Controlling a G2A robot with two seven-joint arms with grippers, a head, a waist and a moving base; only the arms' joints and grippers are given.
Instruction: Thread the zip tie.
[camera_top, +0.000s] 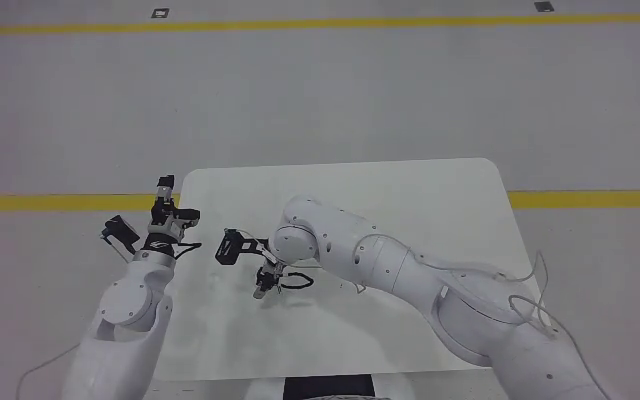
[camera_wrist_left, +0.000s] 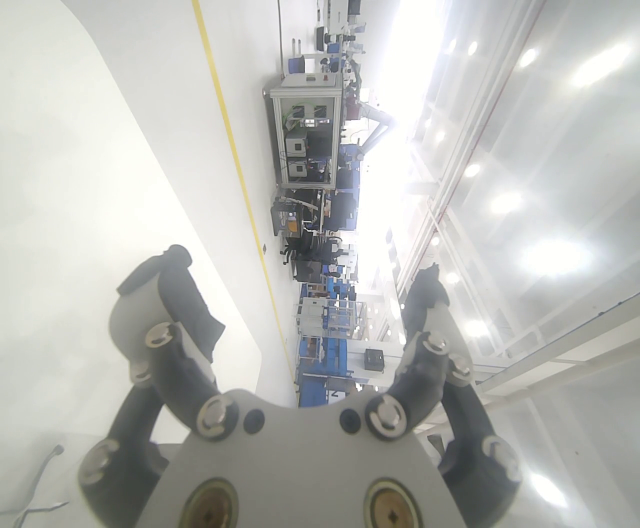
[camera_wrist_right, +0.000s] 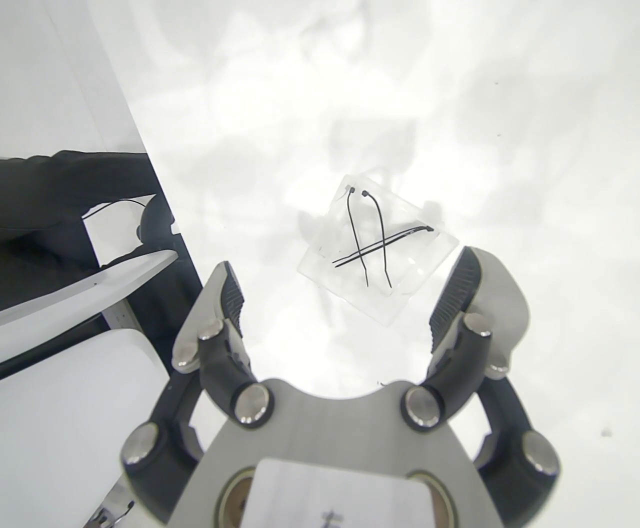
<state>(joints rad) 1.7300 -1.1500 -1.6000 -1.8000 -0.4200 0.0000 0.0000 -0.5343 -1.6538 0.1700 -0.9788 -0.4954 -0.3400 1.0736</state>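
Four black zip ties (camera_wrist_right: 372, 248) lie crossed in a shallow clear tray (camera_wrist_right: 395, 306) on the white table (camera_wrist_right: 450, 125). My right gripper (camera_wrist_right: 345, 265) hangs open above the table just short of the tray, its ribbed pads (camera_wrist_right: 450, 285) bare and nothing between them. In the top view the right gripper (camera_top: 266, 273) is over the left part of the table (camera_top: 420, 200). My left gripper (camera_wrist_left: 300, 265) is open and holds nothing, turned out toward the room beside the table's edge (camera_wrist_left: 165, 190). From above, the left gripper (camera_top: 175, 200) sits at the table's left rim.
The table's straight front edge shows at the left of the right wrist view, with pale floor and robot parts beyond it. A yellow floor line (camera_top: 560, 199) passes behind the table. The table's right half is bare white surface.
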